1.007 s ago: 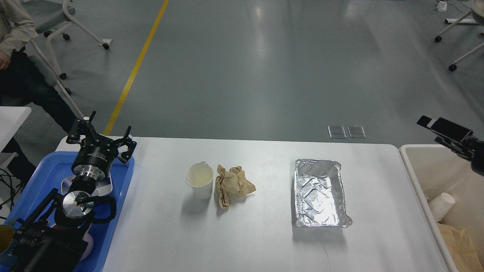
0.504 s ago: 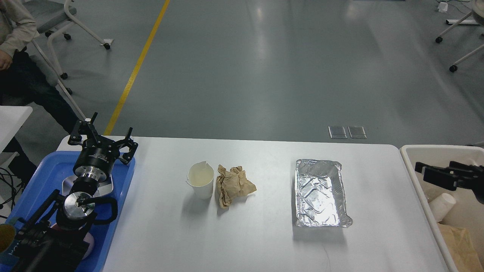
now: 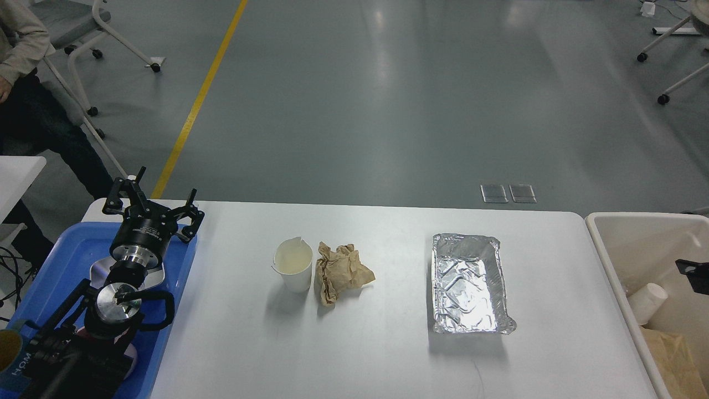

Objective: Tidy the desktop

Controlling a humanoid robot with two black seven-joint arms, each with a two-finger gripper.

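The white desktop holds a white paper cup standing upright, with a crumpled brown paper touching its right side. A crinkled foil tray lies further right. My left gripper is open and empty. It hovers over the far right corner of the blue tray, well left of the cup. Of my right gripper, only a small dark tip shows at the right edge over the beige bin. Its fingers cannot be told apart.
The beige bin at the table's right end holds a paper cup and brown paper. A seated person and office chairs are on the floor beyond the far left corner. A yellow floor line runs away from the table.
My right arm has dropped and pulled back to the right, from above the bin's far rim to nearly out of view. My left gripper has barely shifted. The table items have not moved.
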